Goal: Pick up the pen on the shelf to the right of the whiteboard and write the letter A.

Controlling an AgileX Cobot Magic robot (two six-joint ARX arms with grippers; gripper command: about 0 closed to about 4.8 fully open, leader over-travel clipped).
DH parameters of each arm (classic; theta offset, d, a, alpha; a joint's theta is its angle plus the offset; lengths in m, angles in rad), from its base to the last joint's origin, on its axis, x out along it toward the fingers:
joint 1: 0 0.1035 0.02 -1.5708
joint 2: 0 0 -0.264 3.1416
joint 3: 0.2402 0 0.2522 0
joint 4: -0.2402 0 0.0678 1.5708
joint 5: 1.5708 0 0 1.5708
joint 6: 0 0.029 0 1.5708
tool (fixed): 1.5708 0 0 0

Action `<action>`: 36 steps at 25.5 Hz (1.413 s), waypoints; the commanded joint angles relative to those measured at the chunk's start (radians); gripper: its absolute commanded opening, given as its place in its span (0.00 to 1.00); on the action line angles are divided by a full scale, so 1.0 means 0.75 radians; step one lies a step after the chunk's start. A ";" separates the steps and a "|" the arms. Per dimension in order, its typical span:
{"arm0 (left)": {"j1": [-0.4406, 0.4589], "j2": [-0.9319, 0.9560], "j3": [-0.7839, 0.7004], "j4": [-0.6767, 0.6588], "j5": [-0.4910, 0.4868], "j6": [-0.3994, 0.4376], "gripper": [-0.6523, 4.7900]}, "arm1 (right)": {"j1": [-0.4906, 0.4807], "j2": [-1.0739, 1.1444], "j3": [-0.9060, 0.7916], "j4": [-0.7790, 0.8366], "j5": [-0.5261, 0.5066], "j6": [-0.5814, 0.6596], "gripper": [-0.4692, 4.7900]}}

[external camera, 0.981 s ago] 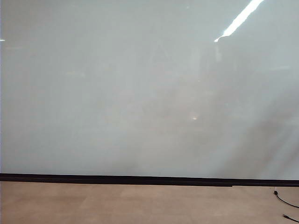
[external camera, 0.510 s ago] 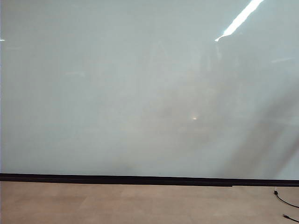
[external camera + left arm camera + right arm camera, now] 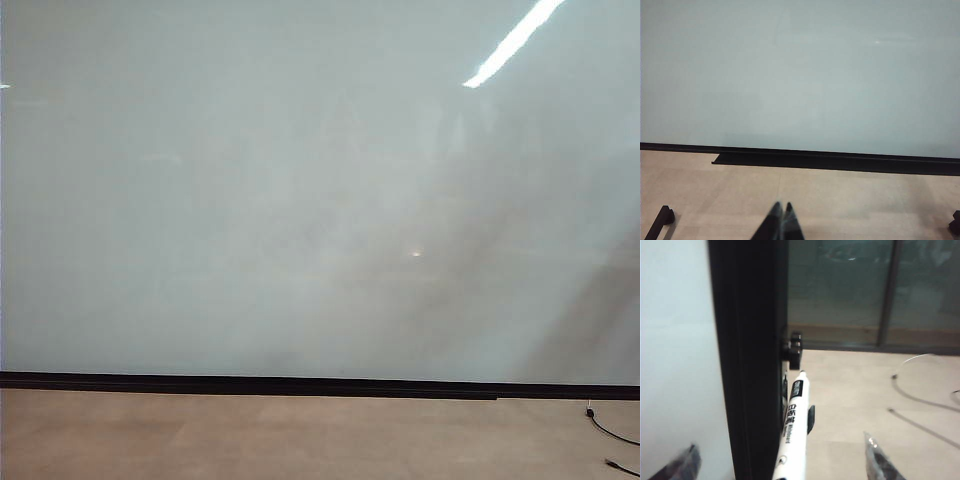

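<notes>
- Exterior view: the whiteboard (image 3: 300, 190) is filling nearly the whole frame, pale grey-white and glossy, with a bright streak of reflected ceiling light sitting in the upper right
- A black strip (image 3: 300, 384) is running along the board's bottom edge, and a tan floor (image 3: 250, 440) is lying below it
- A thin black cable (image 3: 612, 432) is trailing across the floor in the lower right corner; neither arm nor the pen is showing in this view, and no writing is showing on the board
- Left wrist view: the left gripper (image 3: 781, 225) is pointing toward the whiteboard (image 3: 800, 75) from the bottom centre of the frame, its two dark fingertips pressing together with no gap and nothing between them
- The black strip (image 3: 840, 161) is crossing the frame under the board, well apart from the fingertips, with bare floor between
- Right wrist view: the right gripper (image 3: 782, 462) is standing with its fingers spread wide, one blurred fingertip (image 3: 682, 465) in the lower left over the board and the other in the lower right over the floor
- The pen (image 3: 792, 435) is lying between the spread fingers, touching neither, its white barrel with dark print resting just beside the whiteboard's black edge frame (image 3: 747, 355)
- The whiteboard (image 3: 675, 340) is occupying the left side of the frame
</notes>
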 commanded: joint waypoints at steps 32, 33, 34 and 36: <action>0.000 0.001 0.004 0.008 0.001 0.006 0.11 | 0.002 0.175 0.199 0.020 -0.093 0.241 0.67; 0.000 0.001 0.004 0.008 0.001 0.006 0.11 | 0.002 0.175 0.199 0.020 -0.092 0.241 0.66; 0.000 0.001 0.004 0.008 0.001 0.006 0.11 | 0.002 0.175 0.199 0.020 -0.092 0.241 0.65; 0.000 0.001 0.004 0.008 0.001 0.005 0.11 | 0.002 0.175 0.199 0.020 -0.092 0.242 0.61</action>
